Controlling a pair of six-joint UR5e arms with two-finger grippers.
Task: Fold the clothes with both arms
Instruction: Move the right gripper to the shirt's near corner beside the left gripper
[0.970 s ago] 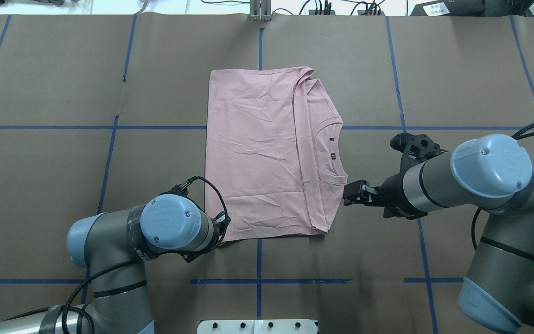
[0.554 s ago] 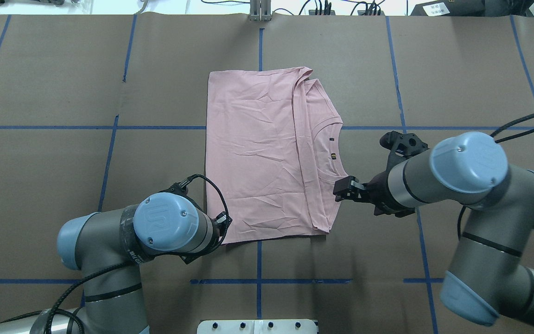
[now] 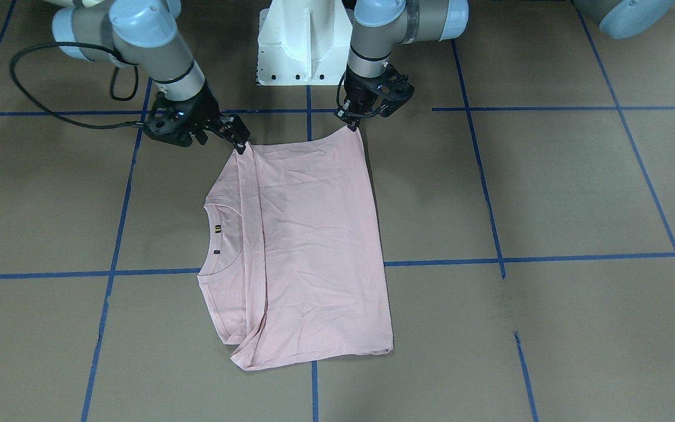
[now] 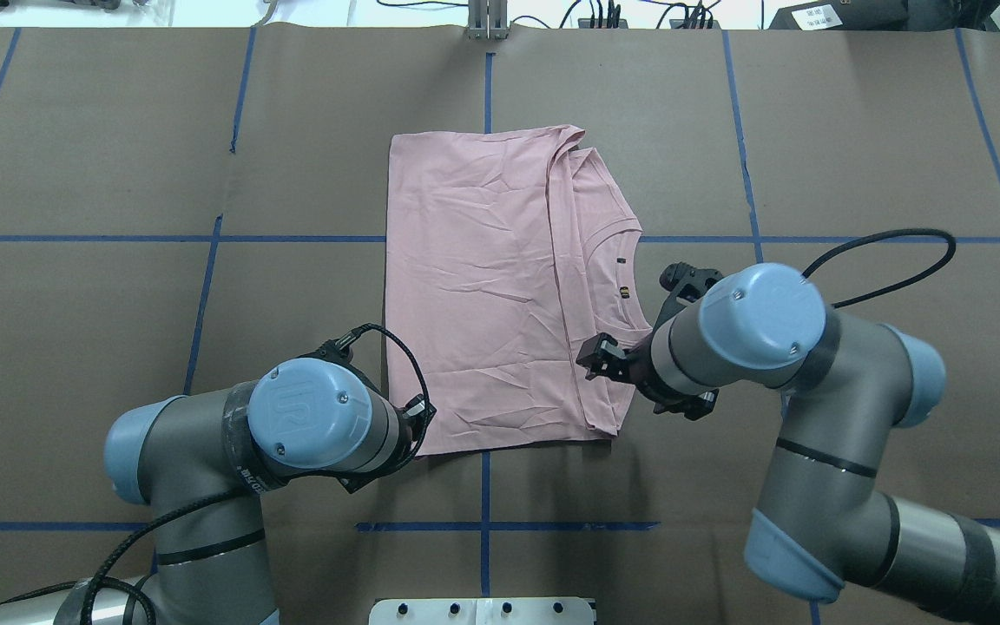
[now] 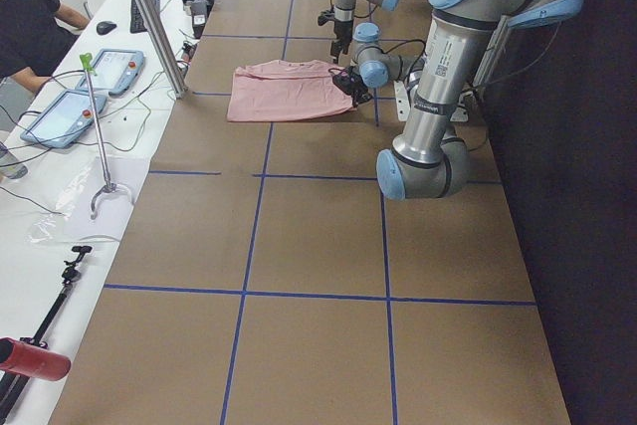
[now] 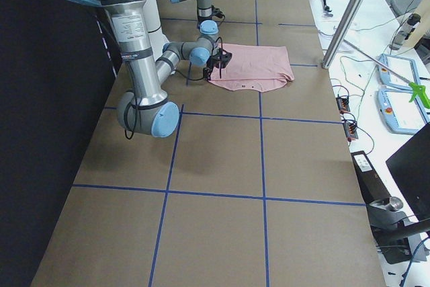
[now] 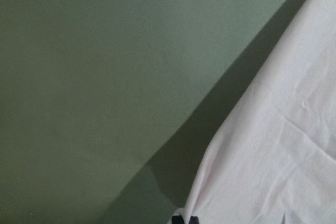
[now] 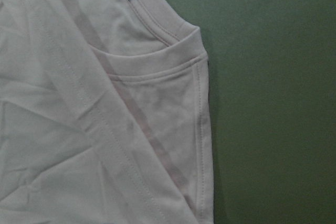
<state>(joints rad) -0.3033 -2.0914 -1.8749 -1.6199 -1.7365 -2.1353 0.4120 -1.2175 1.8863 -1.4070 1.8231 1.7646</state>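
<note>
Front-facing alone: left pincer [image 3: 353,125] on shirt [image 3: 314,234] corner

Bright, even light from above fills the exterior views. The brown paper-covered bench [image 4: 118,130] shows no glare. Soft-edged shadows lie on it, and a thin one edges the pale pink T-shirt [image 3: 314,234]. Both wrist views are dim, green-tinted and soft, and the left one shows a broad dark shadow beside the cloth. The side views fall black along one edge.
</note>
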